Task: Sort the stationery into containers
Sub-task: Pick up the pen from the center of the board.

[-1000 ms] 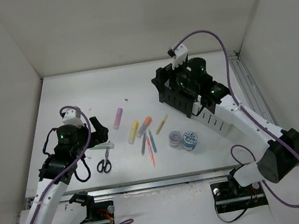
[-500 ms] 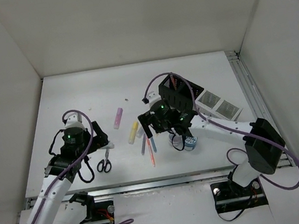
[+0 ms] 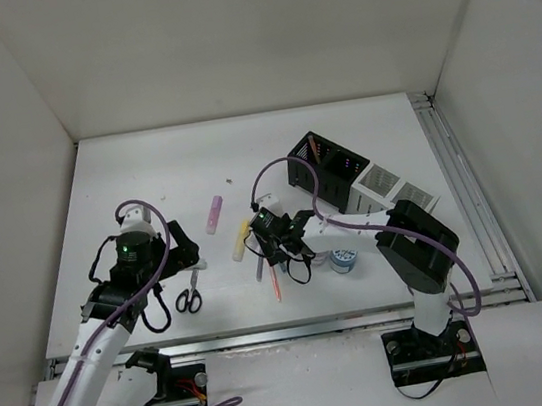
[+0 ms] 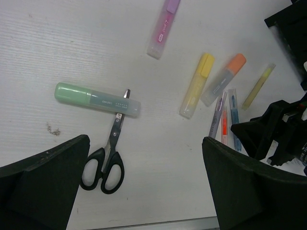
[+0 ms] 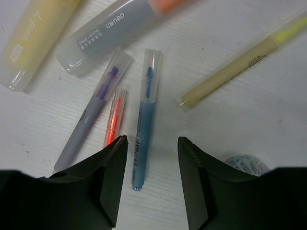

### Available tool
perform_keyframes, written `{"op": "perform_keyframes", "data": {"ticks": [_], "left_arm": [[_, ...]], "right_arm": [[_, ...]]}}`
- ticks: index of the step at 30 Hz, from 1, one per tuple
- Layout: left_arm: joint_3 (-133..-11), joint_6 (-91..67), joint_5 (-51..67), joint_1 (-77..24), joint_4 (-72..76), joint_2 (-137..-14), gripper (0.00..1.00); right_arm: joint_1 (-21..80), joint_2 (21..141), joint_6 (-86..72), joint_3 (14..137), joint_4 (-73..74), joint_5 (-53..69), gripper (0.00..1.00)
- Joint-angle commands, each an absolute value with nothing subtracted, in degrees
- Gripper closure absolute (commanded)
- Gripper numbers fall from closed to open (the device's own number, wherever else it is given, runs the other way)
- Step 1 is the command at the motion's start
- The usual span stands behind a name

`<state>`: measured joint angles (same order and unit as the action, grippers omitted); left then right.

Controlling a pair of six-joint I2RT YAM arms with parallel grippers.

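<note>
Right pincer (image 5: 152, 142) hangs low over the desk (image 5: 240, 120), jaws part-way apart and straddling the blue pen (image 5: 144, 124) without touching it, seemingly lined up for a pick, while the left pincer (image 4: 144, 143) hovers released above the scissors (image 4: 106, 160).

White-and-black arms (image 3: 82, 353), looping purple cables (image 3: 138, 202)

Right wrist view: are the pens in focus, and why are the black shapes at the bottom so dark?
Right wrist view: blue pen and orange highlighter, print included, are sharp; the black shapes are the tool's fingers, matt black, close to the lens. Left wrist view: scissors crisp, light even. Top view: faint shadows.
</note>
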<state>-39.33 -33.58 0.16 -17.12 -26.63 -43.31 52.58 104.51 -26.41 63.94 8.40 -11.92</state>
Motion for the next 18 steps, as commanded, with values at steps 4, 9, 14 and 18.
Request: {"op": "perform_keyframes", "data": {"ticks": [4, 9, 14, 18], "left_arm": [[-39.64, -32.17, 1.85, -16.7, -23.2, -43.5, 0.01], [-39.9, -31.47, 2.55, -16.7, -22.77, -44.03, 0.01], [-40.08, -30.76, 3.77, -16.7, -22.24, -44.56, 0.01], [-40.17, -29.45, 5.18, -17.75, -21.01, -44.74, 0.01]], "right_arm": [[53.26, 105.73, -29.97, 67.41, 8.35, -16.08, 0.67], [53.44, 107.31, -31.55, 67.41, 8.44, -16.0, 0.76], [53.44, 106.79, -31.73, 66.97, 8.35, -15.64, 0.91], [53.44, 102.23, -29.1, 66.36, 6.34, -16.79, 1.0]]}}
